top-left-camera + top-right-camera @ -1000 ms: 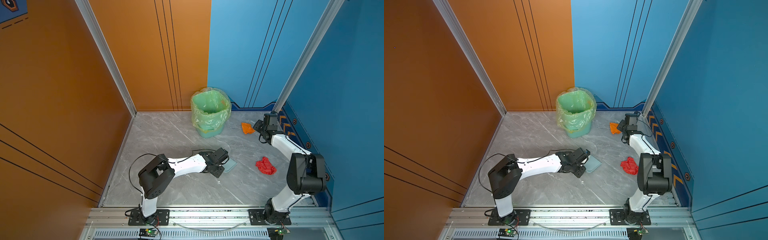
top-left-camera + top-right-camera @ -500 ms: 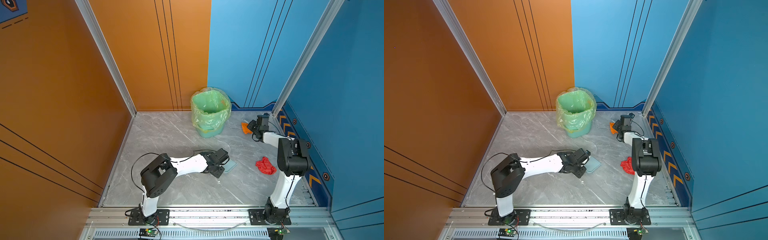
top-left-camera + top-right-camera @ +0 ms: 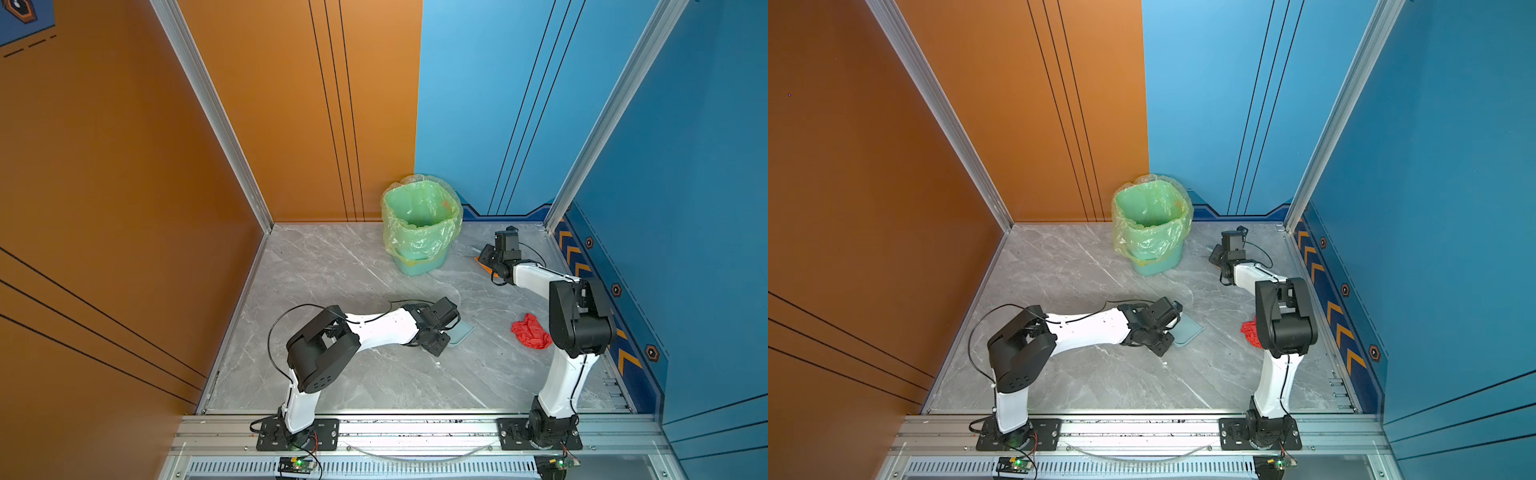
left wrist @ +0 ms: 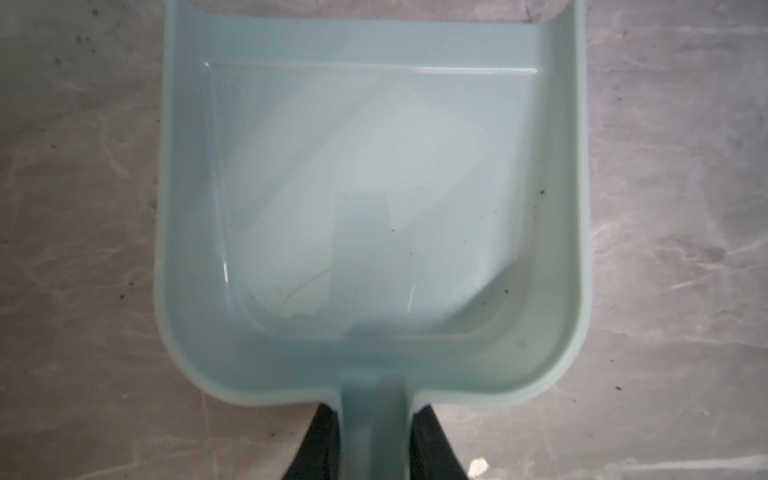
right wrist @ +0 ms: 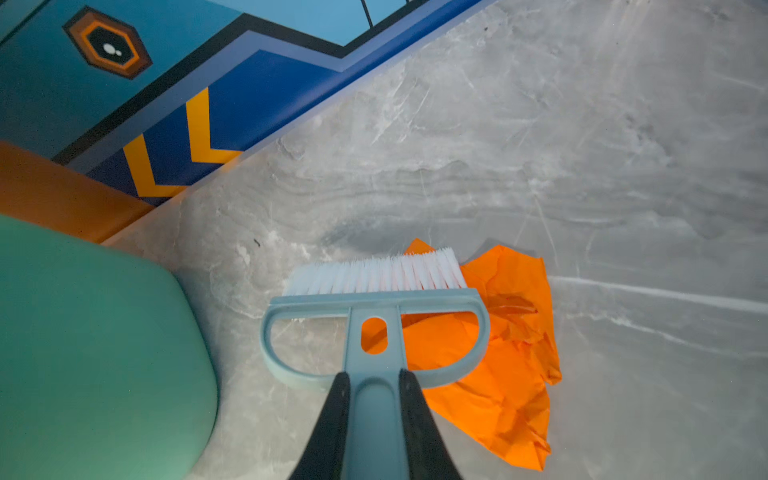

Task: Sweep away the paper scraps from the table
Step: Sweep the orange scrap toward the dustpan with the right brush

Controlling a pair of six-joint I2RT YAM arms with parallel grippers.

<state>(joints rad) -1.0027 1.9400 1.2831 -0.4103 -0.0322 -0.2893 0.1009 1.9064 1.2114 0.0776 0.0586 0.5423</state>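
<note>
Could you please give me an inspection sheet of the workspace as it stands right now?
Surface: grey marble table, dark specks in the left wrist view.
Job's things: orange paper scrap partly under the brush; red paper scrap beside the right arm.
Clutter: lined green bin at the back; white fleck near the dustpan.
Grippers: left gripper shut on the dustpan handle; right gripper shut on the brush handle.
Cables: black cable loops beside the left arm.
Surroundings: orange wall, blue wall, aluminium rail in front.
</note>
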